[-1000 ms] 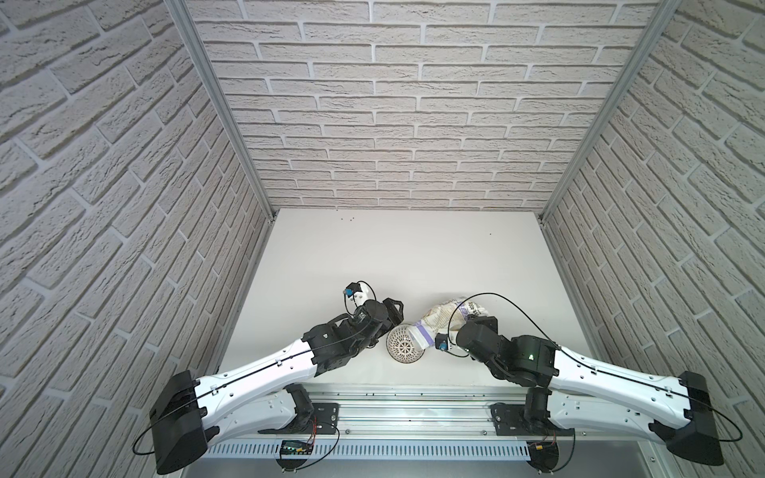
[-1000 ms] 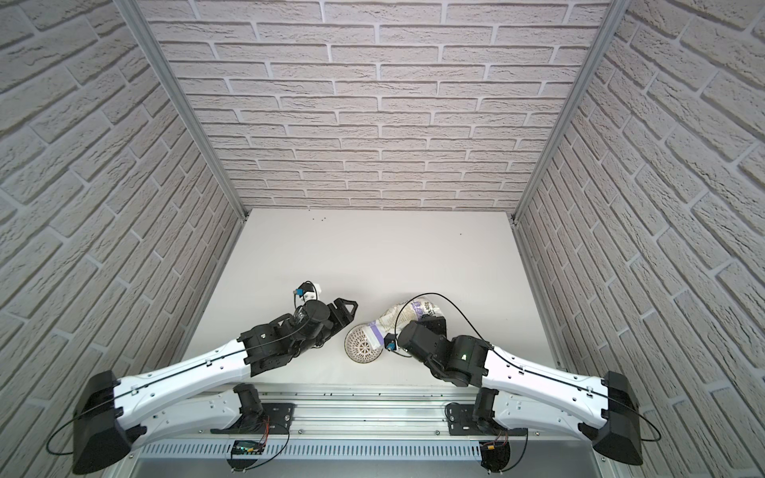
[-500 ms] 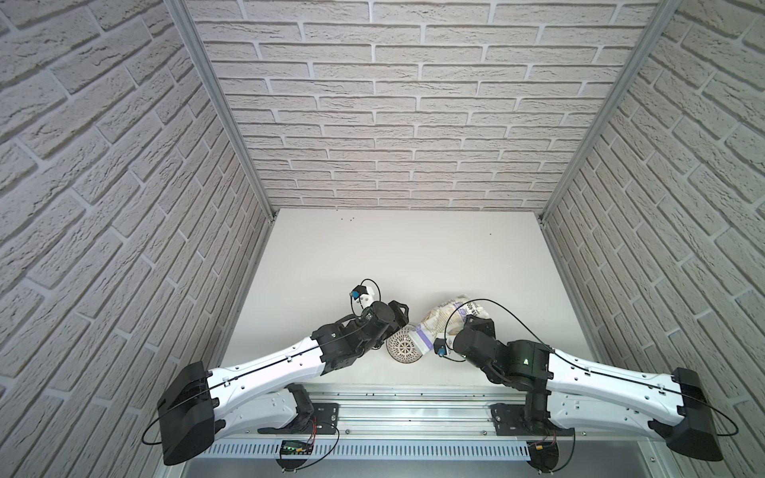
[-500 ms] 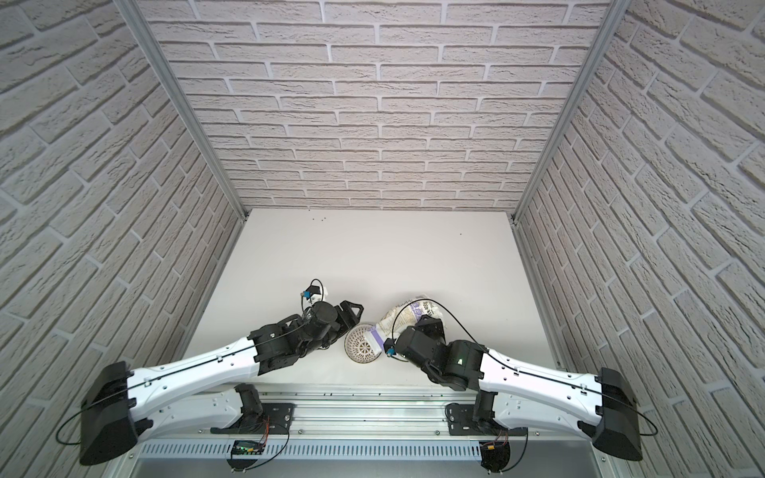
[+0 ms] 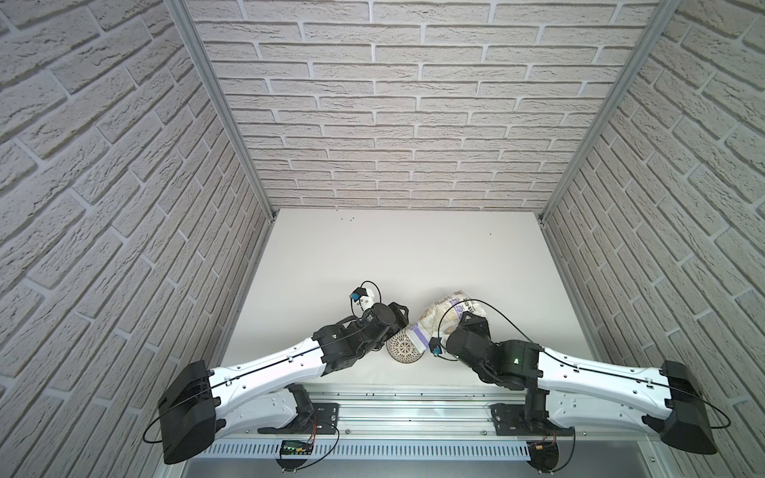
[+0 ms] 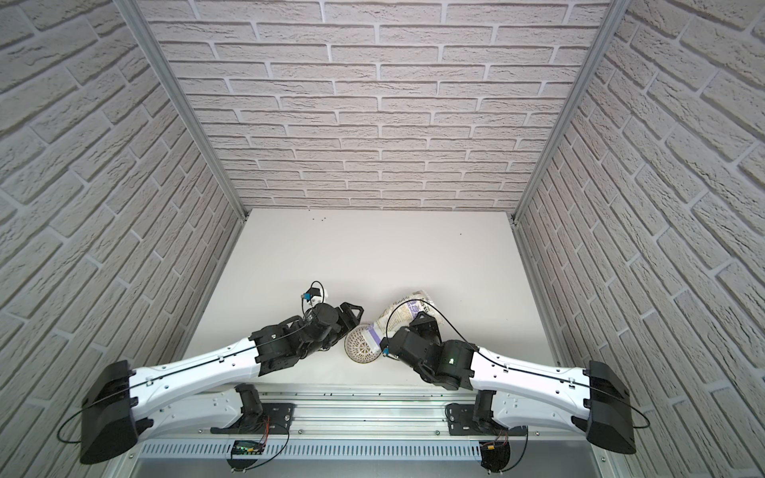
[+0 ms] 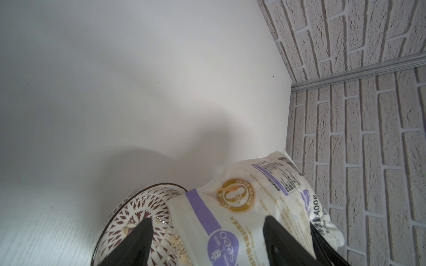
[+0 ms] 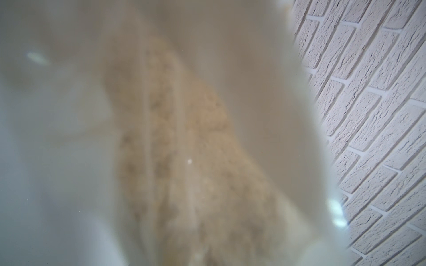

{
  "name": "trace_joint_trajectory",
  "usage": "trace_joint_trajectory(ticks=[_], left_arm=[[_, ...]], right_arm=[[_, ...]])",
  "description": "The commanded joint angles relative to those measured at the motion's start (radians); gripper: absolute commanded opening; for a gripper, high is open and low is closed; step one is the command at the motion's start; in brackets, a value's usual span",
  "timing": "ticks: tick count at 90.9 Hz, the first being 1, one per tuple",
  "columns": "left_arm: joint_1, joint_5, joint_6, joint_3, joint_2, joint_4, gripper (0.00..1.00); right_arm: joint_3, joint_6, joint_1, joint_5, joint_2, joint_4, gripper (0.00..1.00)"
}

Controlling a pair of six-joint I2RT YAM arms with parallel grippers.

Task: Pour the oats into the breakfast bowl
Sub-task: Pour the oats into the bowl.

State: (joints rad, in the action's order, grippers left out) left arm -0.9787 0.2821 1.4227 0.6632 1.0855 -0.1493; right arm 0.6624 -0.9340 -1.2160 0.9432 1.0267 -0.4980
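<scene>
Crinkled white plastic pouch (image 5: 428, 325) with purple bands, a round gold seal and fine print, held tilted over the smooth white counter (image 5: 372, 256). Its open end dips over the rim of the bowl (image 5: 403, 351); its other end stands higher and farther from the robot.

In the left wrist view the pouch (image 7: 253, 200) film is creased and glossy. The bowl (image 7: 143, 202) is round and glazed, white with a dark lattice of diamonds and a thin dark rim. Pale beige, flaky oats (image 7: 177, 251) lie inside it, just under the pouch mouth.

Right pincer (image 5: 465, 320): clamped on the body of the pouch. In the right wrist view the film fills the lens, blurred, with a clumped mass of oats (image 8: 184, 149) showing through.

Left pincer (image 5: 400, 316): jaws apart, just beside the bowl and the pouch mouth. Of its black tapered fingers (image 7: 138, 241), one stands before the bowl and one before the pouch; whether either touches cannot be told.

Both top views show the bowl (image 6: 362, 347) between the two pincers, near the counter's front edge. Rough pale brick walls (image 5: 393, 124) enclose the counter on three sides.
</scene>
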Motion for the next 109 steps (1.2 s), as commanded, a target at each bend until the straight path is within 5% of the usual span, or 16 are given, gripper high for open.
trace_joint_trajectory(ticks=[1, 109], left_arm=[[-0.005, 0.015, 0.013, -0.023, 0.001, 0.03, 0.78], [-0.005, 0.018, 0.019, -0.037, 0.005, 0.025, 0.78]], right_arm=[[0.048, -0.002, -0.017, 0.152, -0.025, 0.168, 0.03], [0.088, -0.191, -0.043, 0.245, 0.03, 0.217, 0.04]])
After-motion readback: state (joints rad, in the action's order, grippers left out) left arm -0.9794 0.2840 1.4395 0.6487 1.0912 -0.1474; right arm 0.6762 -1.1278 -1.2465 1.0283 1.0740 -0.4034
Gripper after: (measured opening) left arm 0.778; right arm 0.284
